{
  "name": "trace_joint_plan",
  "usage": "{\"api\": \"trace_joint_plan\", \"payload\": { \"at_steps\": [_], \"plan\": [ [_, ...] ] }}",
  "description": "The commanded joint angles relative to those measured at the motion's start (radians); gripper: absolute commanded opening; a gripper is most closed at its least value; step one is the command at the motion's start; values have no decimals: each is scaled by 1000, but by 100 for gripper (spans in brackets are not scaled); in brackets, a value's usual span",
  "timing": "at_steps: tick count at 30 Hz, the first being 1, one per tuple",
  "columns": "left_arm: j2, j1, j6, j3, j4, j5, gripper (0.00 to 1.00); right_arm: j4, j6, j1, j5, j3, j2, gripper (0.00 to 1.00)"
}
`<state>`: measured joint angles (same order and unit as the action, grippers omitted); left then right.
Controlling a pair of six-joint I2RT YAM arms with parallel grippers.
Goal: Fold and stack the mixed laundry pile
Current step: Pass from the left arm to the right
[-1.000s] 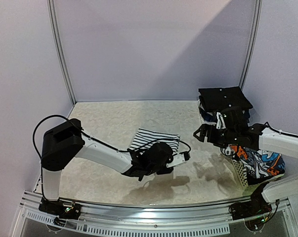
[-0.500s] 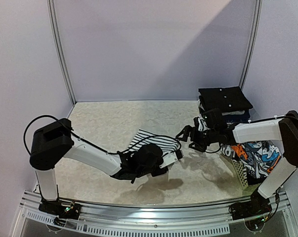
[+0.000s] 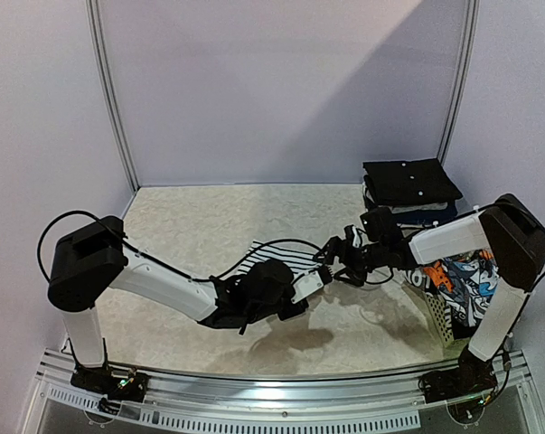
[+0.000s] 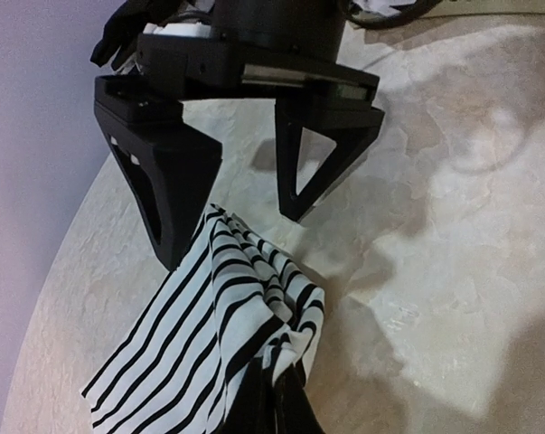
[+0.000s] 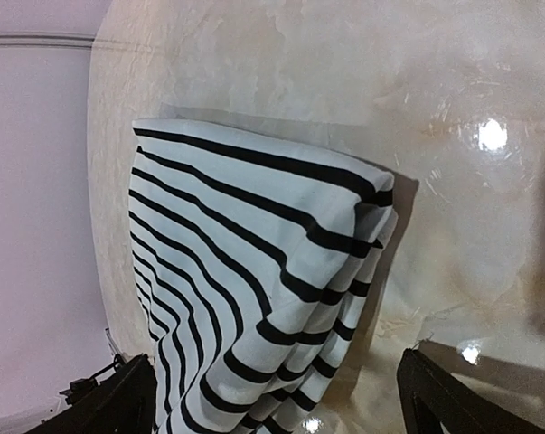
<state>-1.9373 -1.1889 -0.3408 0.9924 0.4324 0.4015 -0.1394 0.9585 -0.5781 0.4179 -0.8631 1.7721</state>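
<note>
Swinging away from the basket [image 3: 439,318] at the right edge of the table [image 3: 191,226], the right gripper [image 3: 331,258] is now reaching toward the middle of the table, where a second ago it was hovering just left of the basket. Its jaws are standing wide, straddling the free end of the striped garment [image 5: 245,244]. Whether a finger is already touching the cloth cannot be told.

The left gripper [image 4: 272,411] is staying clamped on a bunched fold of the same garment, holding that end slightly off the table, and it is sitting in nearly the same place as before. The striped garment is lying around the middle of the table, partly draped from that grip and partly flat.

Both arms meeting on one piece probably means the fold is about to begin, with the right side taking a second corner.

At the far right corner a stack of dark folded clothes [image 3: 409,185] is sitting just behind the right arm. A printed garment [image 3: 471,294] is waiting in the basket, unfolded.

The two grippers are working very close together, so a collision is the main risk. The loose folds may also be hiding the real corner from the right jaws.
</note>
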Motion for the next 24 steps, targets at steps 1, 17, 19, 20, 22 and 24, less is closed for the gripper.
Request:
{"api": "trace_joint_plan", "payload": {
  "at_steps": [1,17,19,20,22,24],
  "plan": [
    [43,11,31,-21,50,-4,0,-77,39,-7,28,4,50,91],
    [49,10,89,-17,67,10,0,-218,147,-3,59,15,158,77],
    [52,12,96,-19,70,14,0,-220,148,-2,54,15,158,76],
    [53,12,98,-20,71,14,0,-222,148,-1,51,15,158,76],
    [55,10,104,-21,70,8,0,-229,150,3,47,14,162,75],
    [55,11,109,-23,71,3,0,-226,151,4,33,7,165,73]
  ]
}}
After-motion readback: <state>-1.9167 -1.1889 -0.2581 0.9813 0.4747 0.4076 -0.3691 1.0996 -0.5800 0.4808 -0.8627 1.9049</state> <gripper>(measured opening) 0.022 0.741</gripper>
